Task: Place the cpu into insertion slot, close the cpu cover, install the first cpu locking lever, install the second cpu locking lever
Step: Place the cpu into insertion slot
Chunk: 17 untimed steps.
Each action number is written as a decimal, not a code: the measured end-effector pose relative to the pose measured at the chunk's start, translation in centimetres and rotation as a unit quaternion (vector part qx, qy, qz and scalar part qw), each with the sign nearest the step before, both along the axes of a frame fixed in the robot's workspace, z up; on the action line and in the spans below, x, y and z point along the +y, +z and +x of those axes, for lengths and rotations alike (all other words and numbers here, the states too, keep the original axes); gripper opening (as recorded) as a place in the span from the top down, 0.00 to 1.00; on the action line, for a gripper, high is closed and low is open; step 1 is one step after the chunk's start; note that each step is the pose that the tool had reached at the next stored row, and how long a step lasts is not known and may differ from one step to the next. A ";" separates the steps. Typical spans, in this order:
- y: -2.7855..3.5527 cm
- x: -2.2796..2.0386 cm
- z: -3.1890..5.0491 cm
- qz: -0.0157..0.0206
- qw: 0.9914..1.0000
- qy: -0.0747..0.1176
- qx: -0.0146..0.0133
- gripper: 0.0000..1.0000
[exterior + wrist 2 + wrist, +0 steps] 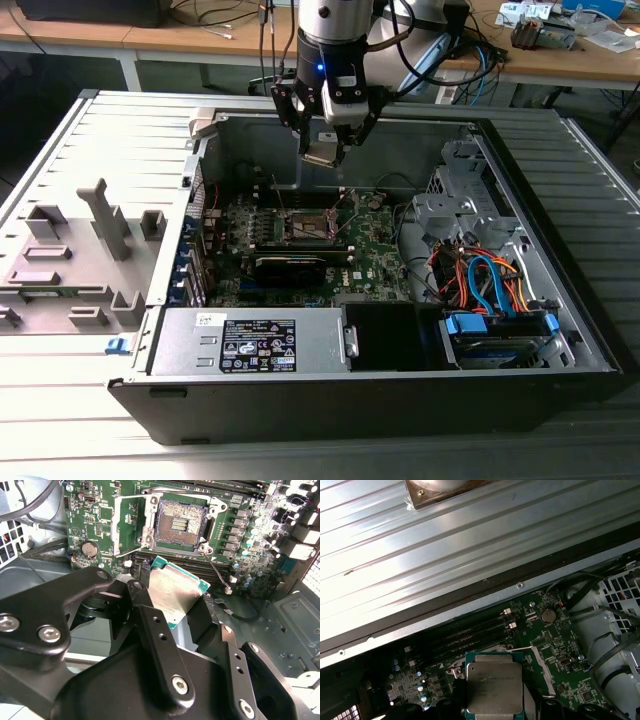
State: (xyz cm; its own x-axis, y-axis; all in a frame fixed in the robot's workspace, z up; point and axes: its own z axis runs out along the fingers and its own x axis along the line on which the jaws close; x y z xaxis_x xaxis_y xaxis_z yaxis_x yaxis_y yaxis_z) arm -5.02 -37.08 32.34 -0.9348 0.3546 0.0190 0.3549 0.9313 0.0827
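Open computer case (400, 405), gripper (325, 145) pinching cpu (175, 592), upper middle of exterior view.
Held tilted; might land crooked in insertion slot (180, 526).

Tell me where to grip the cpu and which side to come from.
Pinch the cpu by two opposite thin edges, coming from above its silver lid side, as the gripper holds it now. It is a thin flat square, so the faces offer no grip, and the underside stays free for the insertion slot.

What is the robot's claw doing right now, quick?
The gripper is closed, holding the chip. The socket is empty.
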 end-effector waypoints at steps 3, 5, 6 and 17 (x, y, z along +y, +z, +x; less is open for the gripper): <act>0.00 0.00 0.00 0.000 1.000 -0.001 0.000 0.46; -0.01 0.00 0.00 0.000 1.000 -0.001 0.000 0.46; -0.01 0.00 0.00 0.000 1.000 -0.001 0.000 0.46; -0.02 0.00 0.00 0.000 1.000 -0.005 0.000 0.46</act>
State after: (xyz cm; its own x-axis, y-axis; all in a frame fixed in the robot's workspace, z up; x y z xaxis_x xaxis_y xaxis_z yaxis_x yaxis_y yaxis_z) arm -5.02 -37.08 32.32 -0.9316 0.3630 0.0190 0.3633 0.9280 0.0827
